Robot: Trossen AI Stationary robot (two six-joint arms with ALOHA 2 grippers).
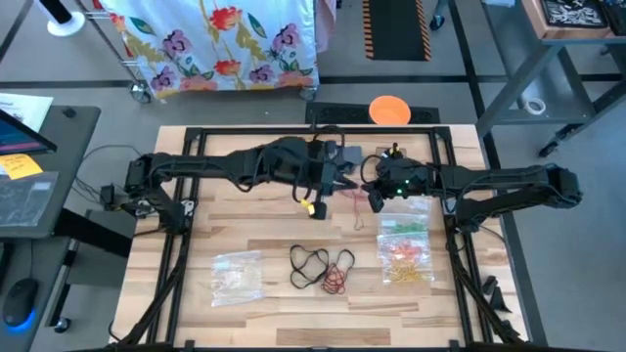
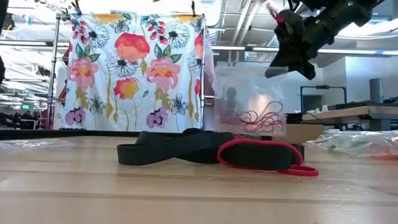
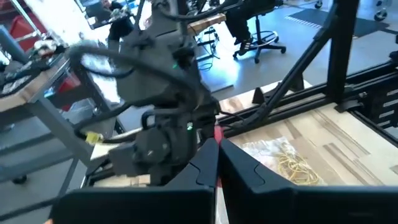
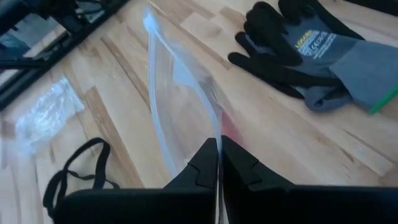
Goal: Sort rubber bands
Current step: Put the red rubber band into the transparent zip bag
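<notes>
Bag pinched in the right gripper, left gripper clenched on a red band; black and red bands wait mid-table; slack plastic could slip

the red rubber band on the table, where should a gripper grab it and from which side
Probably from straight above, pinching the strand on the side of the red rubber band that faces away from the black rubber bands. It lies flat on the table as a thin loop touching the black ones, so only that side is free.
</notes>
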